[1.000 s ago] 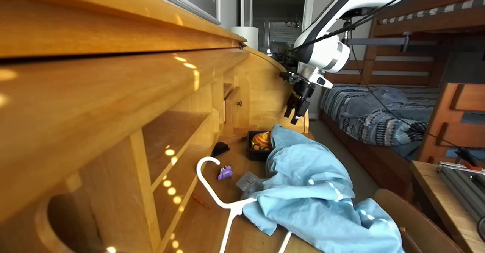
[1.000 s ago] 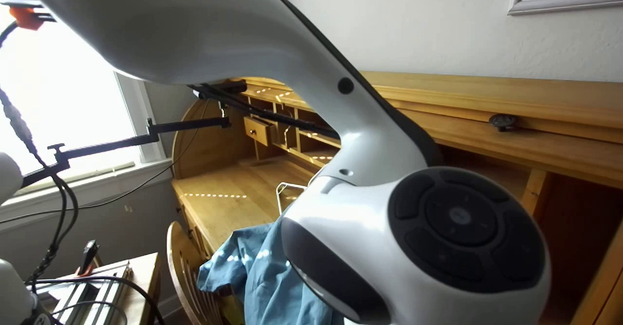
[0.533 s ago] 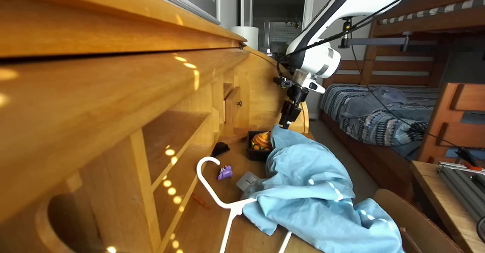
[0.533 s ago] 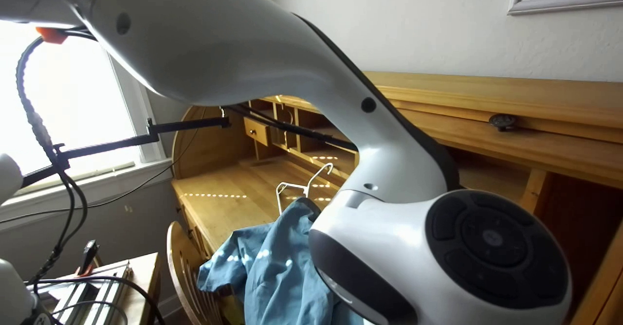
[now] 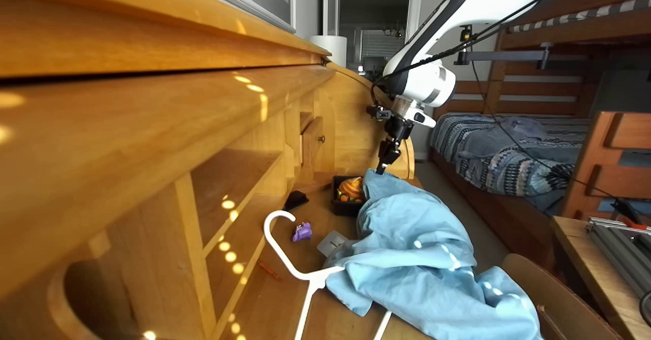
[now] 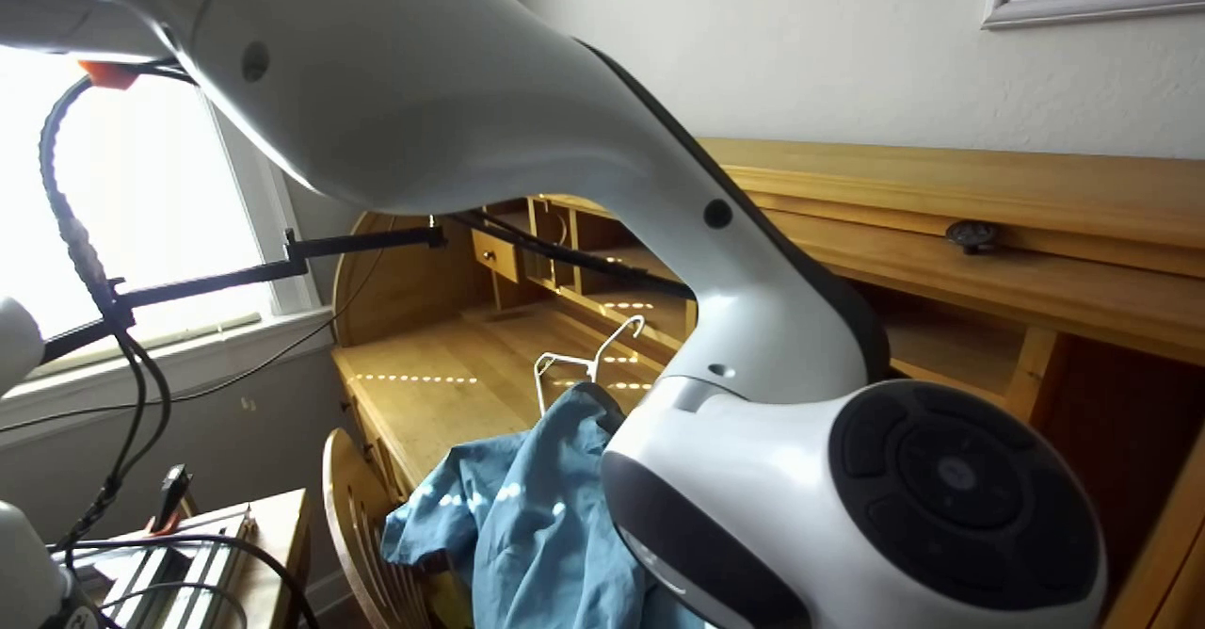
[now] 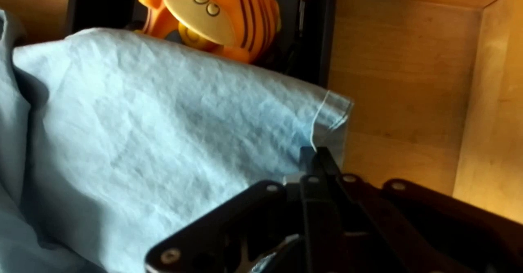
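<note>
A light blue cloth (image 5: pixel 422 248), seemingly a garment, lies bunched over the desk and hangs off its front edge in both exterior views. My gripper (image 5: pixel 380 169) is down at its far raised corner. In the wrist view the gripper (image 7: pixel 317 152) has its black fingertips pinched together on the thin pale-edged hem of the blue cloth (image 7: pixel 163 134). A white hanger (image 5: pixel 314 278) pokes out from under the cloth's near side. Beyond the held edge sits a black tray (image 7: pixel 330 23) with an orange striped toy (image 7: pixel 253 15) inside. The gripper is out of frame in an exterior view.
The wooden desk (image 6: pixel 424 356) has cubbies and a small drawer (image 6: pixel 496 252) pulled partly out. A purple item (image 5: pixel 302 231), a dark object (image 5: pixel 296 200) and an orange crayon (image 5: pixel 268 270) lie on it. A wooden chair (image 6: pixel 350 516) stands at its front.
My gripper has come down and slightly left onto the cloth's corner. Its fingers, apart a second ago, have closed on the edge. The cloth has barely moved.
</note>
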Controlling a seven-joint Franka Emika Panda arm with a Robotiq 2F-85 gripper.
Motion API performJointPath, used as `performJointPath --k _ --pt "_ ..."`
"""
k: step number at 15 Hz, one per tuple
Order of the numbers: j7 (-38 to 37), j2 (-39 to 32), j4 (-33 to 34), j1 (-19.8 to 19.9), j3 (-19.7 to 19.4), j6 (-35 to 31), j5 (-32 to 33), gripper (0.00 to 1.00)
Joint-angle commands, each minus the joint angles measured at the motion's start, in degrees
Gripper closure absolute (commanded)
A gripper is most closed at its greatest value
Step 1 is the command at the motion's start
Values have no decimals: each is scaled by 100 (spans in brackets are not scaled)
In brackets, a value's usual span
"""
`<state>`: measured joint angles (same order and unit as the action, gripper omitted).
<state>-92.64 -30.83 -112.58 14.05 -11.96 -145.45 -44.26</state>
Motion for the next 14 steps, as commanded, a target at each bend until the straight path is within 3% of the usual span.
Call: performJointPath --k 1,7,14 --pt "-22 14 98 29 46 -1 -104 100" --pt "471 388 219 -12 248 -784 -291 100" --pt "640 613 939 -183 536 -1775 -266 100"
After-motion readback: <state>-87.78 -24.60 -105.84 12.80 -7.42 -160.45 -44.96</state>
